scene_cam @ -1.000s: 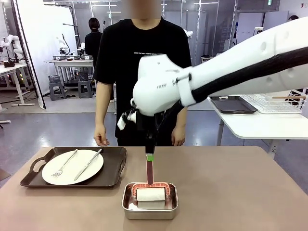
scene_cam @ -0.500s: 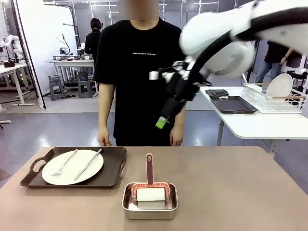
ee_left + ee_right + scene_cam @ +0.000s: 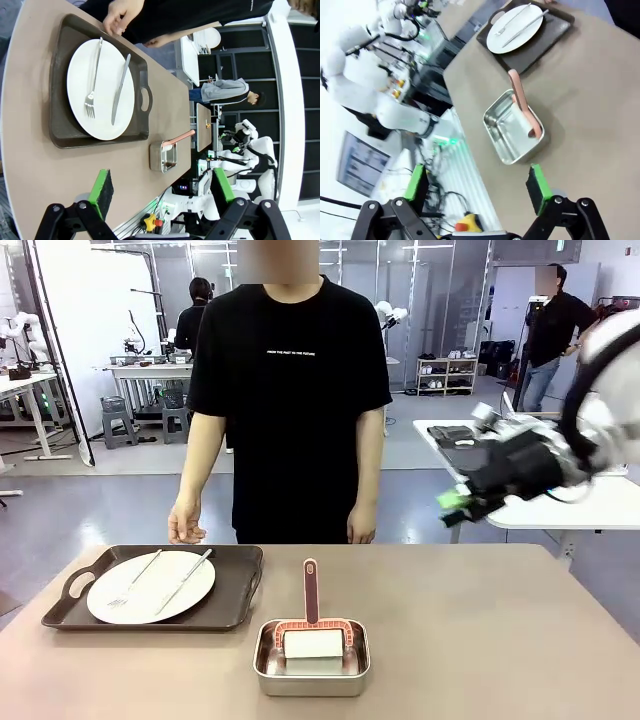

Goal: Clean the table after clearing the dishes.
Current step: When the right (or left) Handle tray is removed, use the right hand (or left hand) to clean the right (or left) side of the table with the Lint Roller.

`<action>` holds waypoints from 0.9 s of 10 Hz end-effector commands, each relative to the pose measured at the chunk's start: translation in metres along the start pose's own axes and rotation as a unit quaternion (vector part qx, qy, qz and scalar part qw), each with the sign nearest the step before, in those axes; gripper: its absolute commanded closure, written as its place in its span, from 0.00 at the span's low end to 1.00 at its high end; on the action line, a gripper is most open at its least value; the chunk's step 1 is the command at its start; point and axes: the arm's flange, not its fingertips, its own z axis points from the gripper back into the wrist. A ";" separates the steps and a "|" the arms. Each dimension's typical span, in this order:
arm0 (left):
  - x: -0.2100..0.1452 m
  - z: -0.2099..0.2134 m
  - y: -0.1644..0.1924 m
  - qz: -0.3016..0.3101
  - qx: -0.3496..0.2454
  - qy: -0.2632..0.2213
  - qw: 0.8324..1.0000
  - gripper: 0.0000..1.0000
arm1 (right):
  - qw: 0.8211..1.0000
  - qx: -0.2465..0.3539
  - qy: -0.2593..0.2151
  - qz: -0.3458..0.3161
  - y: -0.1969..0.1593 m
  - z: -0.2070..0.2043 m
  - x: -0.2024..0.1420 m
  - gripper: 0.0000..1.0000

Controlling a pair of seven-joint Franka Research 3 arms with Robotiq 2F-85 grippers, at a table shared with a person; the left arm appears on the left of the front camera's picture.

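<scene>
I see the brown surface (image 3: 480,640) carrying a dark tray (image 3: 236,575) just left of the steel pan (image 3: 311,687). On the tray lies a white plate (image 3: 150,595) with fork (image 3: 135,580) and knife (image 3: 185,580). My right tool (image 3: 452,508) hangs raised, right of the pan, jaws spread, empty. My left tool (image 3: 161,189) is likewise wide, empty.

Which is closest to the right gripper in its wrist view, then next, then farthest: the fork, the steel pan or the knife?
1. Steel pan, just ahead of the right gripper.
2. Knife, on the plate's nearer side.
3. Fork, on the plate's far side.
</scene>
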 end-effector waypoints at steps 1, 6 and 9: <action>-0.001 0.003 0.000 -0.006 -0.002 -0.002 1.000 0.00 | 0.991 0.053 -0.074 -0.097 -0.020 0.038 -0.029 0.00; -0.001 0.003 0.000 -0.006 -0.002 -0.002 1.000 0.00 | 0.949 0.036 -0.201 -0.241 -0.066 0.143 -0.142 0.00; -0.001 0.003 0.000 -0.006 -0.002 -0.002 1.000 0.00 | 0.942 0.001 -0.202 -0.267 -0.066 0.175 -0.195 0.00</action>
